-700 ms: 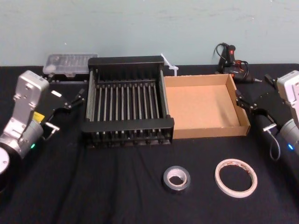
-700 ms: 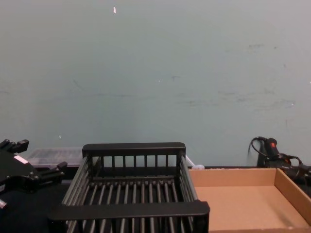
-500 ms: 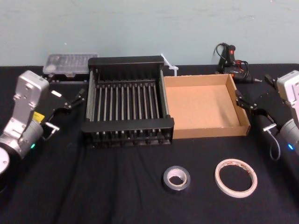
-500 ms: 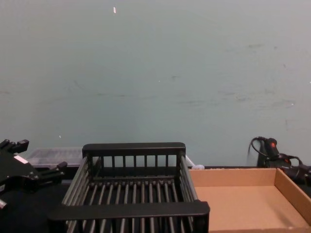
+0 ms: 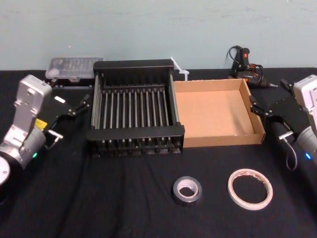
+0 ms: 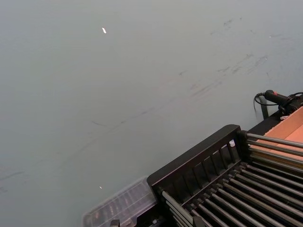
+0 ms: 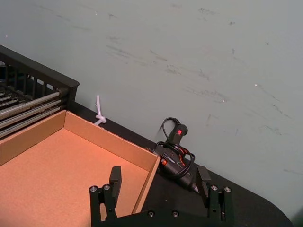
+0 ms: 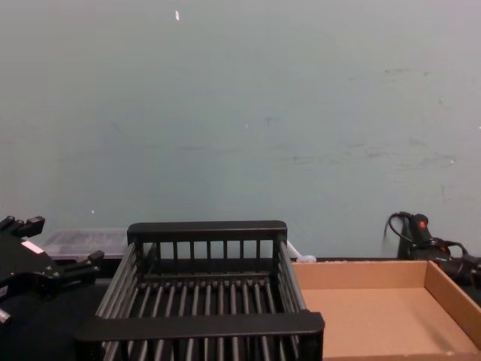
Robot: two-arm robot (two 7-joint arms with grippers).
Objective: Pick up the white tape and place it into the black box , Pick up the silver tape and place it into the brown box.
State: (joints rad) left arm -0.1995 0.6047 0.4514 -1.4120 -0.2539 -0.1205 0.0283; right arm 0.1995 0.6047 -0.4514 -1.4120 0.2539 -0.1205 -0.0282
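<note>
White tape, red core print unreadable

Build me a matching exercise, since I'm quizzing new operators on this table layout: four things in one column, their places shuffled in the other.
Things:
1. white tape
2. silver tape
3. black box
4. brown box

Places:
A. between the open left gripper and the brown box
B. flat on the table, nearer the robot than the brown box
C. beside the open right gripper
D. flat on the table, nearer the robot than the spot where the two boxes meet

Pairs: 1-B, 2-D, 3-A, 4-C.
</note>
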